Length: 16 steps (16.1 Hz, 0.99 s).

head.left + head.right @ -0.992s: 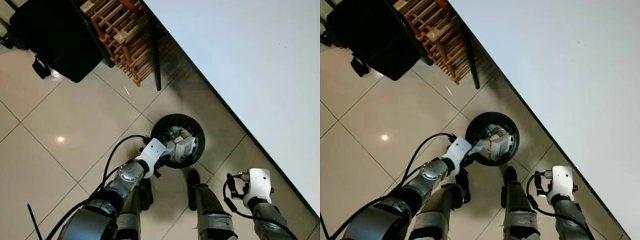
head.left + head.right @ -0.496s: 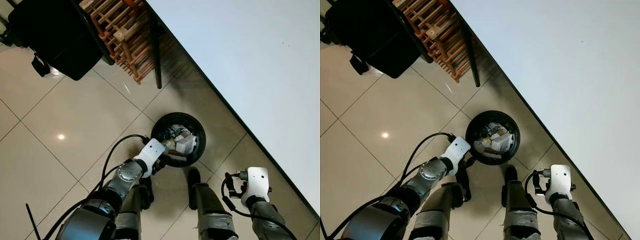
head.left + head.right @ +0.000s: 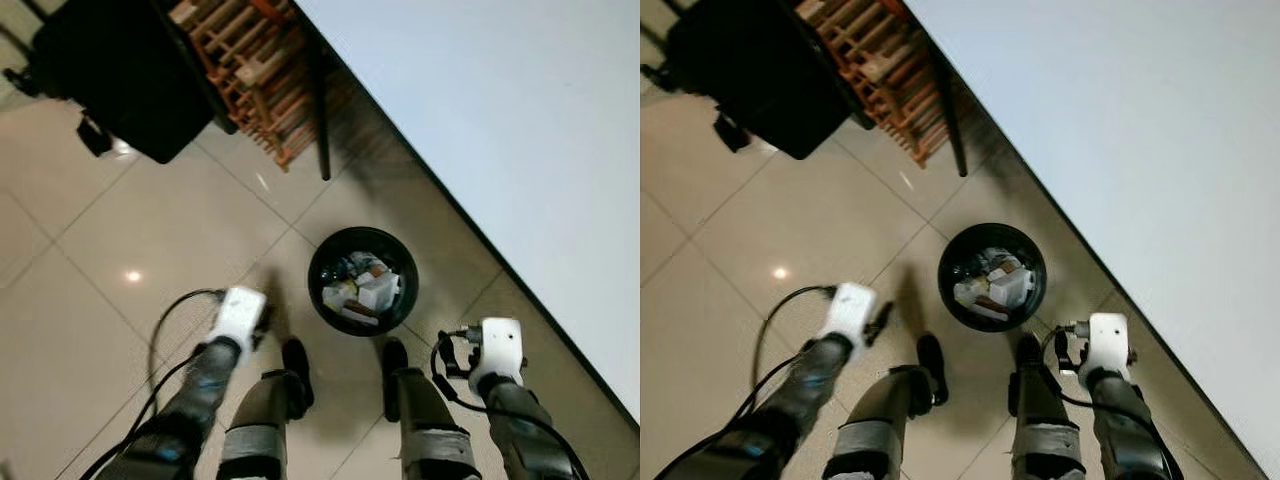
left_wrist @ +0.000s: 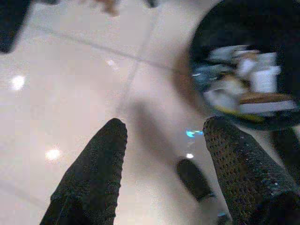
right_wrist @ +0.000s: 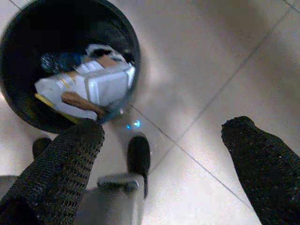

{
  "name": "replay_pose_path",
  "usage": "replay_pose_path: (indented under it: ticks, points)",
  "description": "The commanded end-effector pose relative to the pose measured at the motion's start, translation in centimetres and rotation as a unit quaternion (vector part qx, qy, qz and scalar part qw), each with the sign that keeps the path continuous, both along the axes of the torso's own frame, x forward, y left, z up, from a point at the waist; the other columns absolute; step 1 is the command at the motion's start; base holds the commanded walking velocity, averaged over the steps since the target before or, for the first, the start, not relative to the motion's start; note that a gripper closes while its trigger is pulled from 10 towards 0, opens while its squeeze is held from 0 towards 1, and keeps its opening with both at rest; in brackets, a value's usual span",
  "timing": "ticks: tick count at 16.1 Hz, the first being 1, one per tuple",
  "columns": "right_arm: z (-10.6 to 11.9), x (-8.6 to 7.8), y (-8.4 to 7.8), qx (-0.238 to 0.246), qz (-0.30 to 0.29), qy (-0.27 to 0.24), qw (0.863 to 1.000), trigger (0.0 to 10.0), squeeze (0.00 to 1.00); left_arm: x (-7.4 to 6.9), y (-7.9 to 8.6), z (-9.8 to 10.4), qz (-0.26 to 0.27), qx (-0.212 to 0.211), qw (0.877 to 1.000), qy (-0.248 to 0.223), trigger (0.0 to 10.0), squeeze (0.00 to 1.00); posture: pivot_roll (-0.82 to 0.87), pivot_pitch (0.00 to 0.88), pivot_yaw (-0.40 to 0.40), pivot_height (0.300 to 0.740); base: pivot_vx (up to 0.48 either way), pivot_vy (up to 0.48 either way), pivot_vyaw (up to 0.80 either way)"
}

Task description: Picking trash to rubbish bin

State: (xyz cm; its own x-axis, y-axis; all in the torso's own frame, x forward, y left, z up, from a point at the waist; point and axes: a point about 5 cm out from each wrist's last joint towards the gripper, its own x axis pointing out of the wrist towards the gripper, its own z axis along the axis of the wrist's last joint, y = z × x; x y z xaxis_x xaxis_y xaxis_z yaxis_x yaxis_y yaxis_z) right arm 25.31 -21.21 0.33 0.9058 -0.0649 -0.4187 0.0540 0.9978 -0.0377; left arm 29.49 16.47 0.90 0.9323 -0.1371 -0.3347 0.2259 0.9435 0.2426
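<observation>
On the tiled floor just ahead of the robot's feet, the rubbish bin (image 3: 363,281) holds the trash (image 3: 362,291). It lies between both arms; the left pincer (image 4: 161,173) and right pincer (image 5: 164,164) hang spread and empty, roughly equally near.

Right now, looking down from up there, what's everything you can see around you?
Rubbish bin: one, black, round, on the tiled floor just ahead of the robot's feet, near the table.
Trash: several pieces, mostly white cartons and paper with a brown bit, inside the bin; exact count unclear.
Wooden rack: one, reddish-brown slats, far end by the table.
Black object: one, dark, bulky, far left on the floor; what it is cannot be told.
Table: white, running along the right.
Floor: beige glossy tiles.
Left gripper: black fingers open, empty, over the floor left of the bin.
Right gripper: black fingers open, empty, right of the bin.
</observation>
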Motion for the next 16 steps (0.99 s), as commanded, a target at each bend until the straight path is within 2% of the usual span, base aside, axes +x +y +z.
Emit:
replay_pose_path:
  ticks: [1, 5, 12, 15, 16]
  points:
    - [-2.1, -1.5, 0.3, 0.012, -0.003, 0.044, 0.999, 10.0, 0.0, -2.4, 1.6, -2.1, 0.029, 0.007, 0.999, 0.034, 10.0, 0.0, 0.03, 0.407, 0.147, 0.74, 0.0, 0.0, 0.0]
    - [-2.5, -1.0, 1.1, 0.029, 0.016, 0.045, 0.998, 10.0, 0.0, -4.1, 2.6, -3.3, 0.056, 0.011, 0.997, 0.054, 10.0, 0.0, 0.03, 0.344, 0.141, 0.74, 0.0, 0.0, 0.0]
    - [-3.7, -1.7, 1.2, 0.033, 0.037, 0.061, 0.997, 10.0, 0.0, -6.9, 1.5, -5.2, 0.055, 0.007, 0.995, 0.079, 10.0, 0.0, 0.03, 0.296, 0.12, 0.74, 0.0, 0.0, 0.0]
    - [-4.2, -2.0, 1.4, 0.03, 0.038, 0.071, 0.996, 10.0, 0.0, -7.6, 2.2, -5.7, 0.073, 0.013, 0.993, 0.092, 10.0, 0.0, 0.03, 0.276, 0.118, 0.74, 0.0, 0.0, 0.0]
    - [-4.4, -2.3, 1.5, 0.031, 0.039, 0.076, 0.996, 10.0, 0.0, -8.3, 2.7, -6.0, 0.08, 0.02, 0.992, 0.101, 10.0, 0.0, 0.03, 0.27, 0.118, 0.74, 0.0, 0.0, 0.0]
